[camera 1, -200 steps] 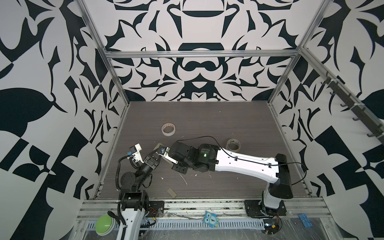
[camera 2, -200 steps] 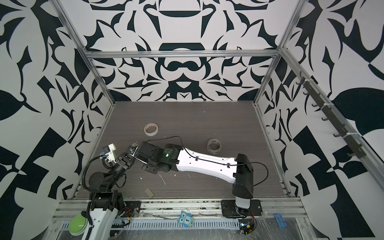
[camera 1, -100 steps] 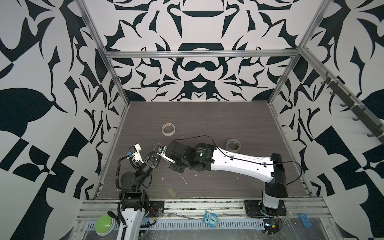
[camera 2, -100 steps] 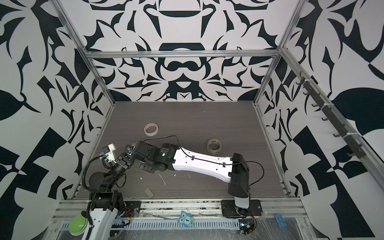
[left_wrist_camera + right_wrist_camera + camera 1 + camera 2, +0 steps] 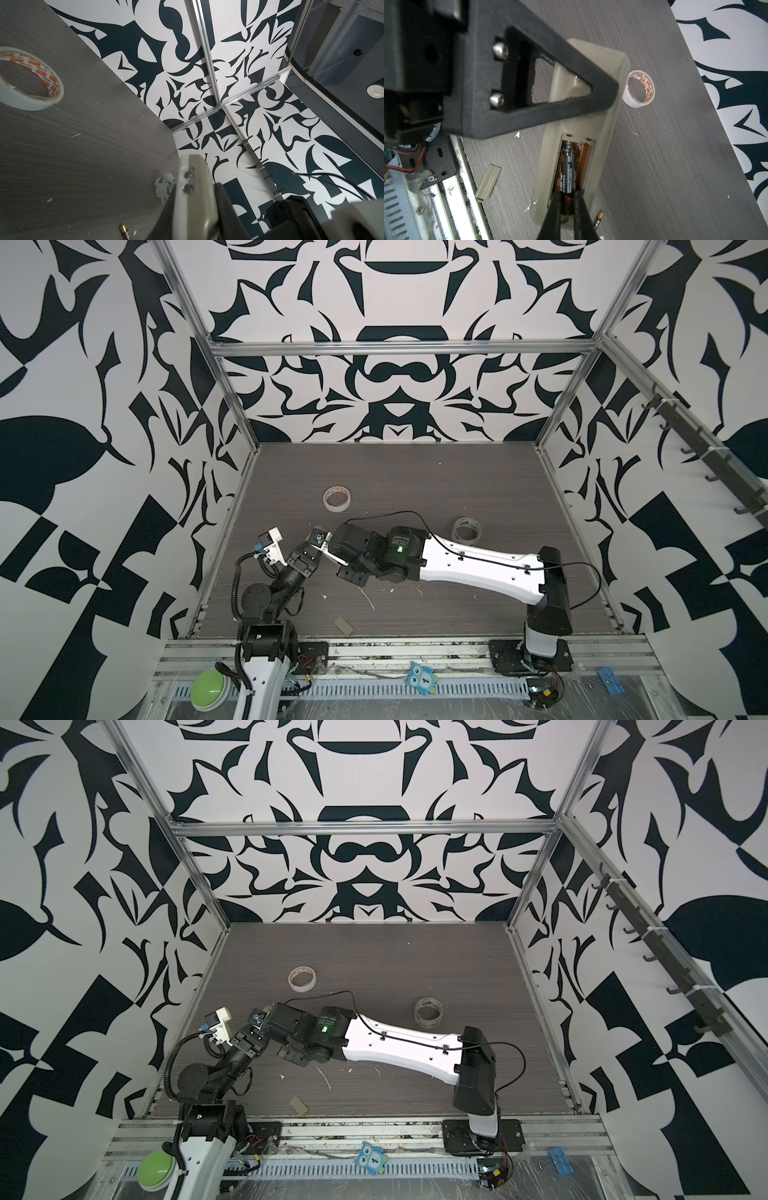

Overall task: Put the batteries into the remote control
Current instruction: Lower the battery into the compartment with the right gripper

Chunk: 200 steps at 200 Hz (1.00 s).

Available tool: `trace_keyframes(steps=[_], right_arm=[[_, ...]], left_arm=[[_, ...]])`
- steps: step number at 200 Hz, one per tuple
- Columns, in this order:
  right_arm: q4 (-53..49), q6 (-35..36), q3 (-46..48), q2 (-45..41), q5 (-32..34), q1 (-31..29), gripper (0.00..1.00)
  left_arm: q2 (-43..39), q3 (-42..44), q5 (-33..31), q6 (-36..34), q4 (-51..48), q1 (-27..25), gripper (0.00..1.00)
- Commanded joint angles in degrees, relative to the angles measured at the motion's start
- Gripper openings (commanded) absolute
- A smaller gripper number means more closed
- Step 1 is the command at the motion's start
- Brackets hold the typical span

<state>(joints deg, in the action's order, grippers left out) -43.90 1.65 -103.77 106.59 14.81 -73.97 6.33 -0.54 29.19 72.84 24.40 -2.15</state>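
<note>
The remote control (image 5: 609, 116) is held beige back up, its battery compartment open, with my left gripper (image 5: 195, 187) shut on its upper half; one black left finger (image 5: 550, 89) crosses it. My right gripper (image 5: 568, 195) is shut on a dark battery (image 5: 568, 166) lying lengthwise in the compartment, its far end at the spring. A second battery (image 5: 598, 220) lies on the table beside the remote's lower end, and shows too in the left wrist view as the loose battery (image 5: 124, 230). In both top views the left gripper (image 5: 308, 551) meets the right wrist (image 5: 353, 543) at the table's left.
The beige compartment cover (image 5: 344, 625) lies near the front edge. A white tape roll (image 5: 337, 499) sits behind the grippers, a clear tape roll (image 5: 466, 529) to the right. White scraps (image 5: 368, 599) dot the dark table. The left wall stands close to the left arm.
The right arm has slid a little leftward toward the left gripper. Both grips stay as they were.
</note>
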Motion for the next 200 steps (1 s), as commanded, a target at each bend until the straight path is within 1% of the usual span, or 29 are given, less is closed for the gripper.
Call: trace_keyframes(steps=[1,49,112,126,200], right_arm=[[0.56,-0.95,-1.33,-0.89,0.32,-0.29,0.06],[1.01,-1.03,-0.88,-1.11,-0.04,-0.34,0.09],[1.34,-0.95,-1.31,-1.23,0.13,-0.31,0.10],[1.52,-0.76,-1.26,-1.47,0.12,-0.29,0.12],[1.54,-0.68,-1.65,-1.42,-0.33,-0.29,0.16]], left_arm=[[-1.01,2.29,0.54,0.95,3.22,0.04,0.00],[-1.08,2.30,0.20,1.55,3.34,0.04,0.00],[-1.32,2.29,-0.76,4.84,4.80,0.04,0.00],[-1.49,2.30,-0.97,4.87,4.49,0.03,0.00],[-1.23,2.34,-1.15,5.11,3.91,-0.02,0.00]])
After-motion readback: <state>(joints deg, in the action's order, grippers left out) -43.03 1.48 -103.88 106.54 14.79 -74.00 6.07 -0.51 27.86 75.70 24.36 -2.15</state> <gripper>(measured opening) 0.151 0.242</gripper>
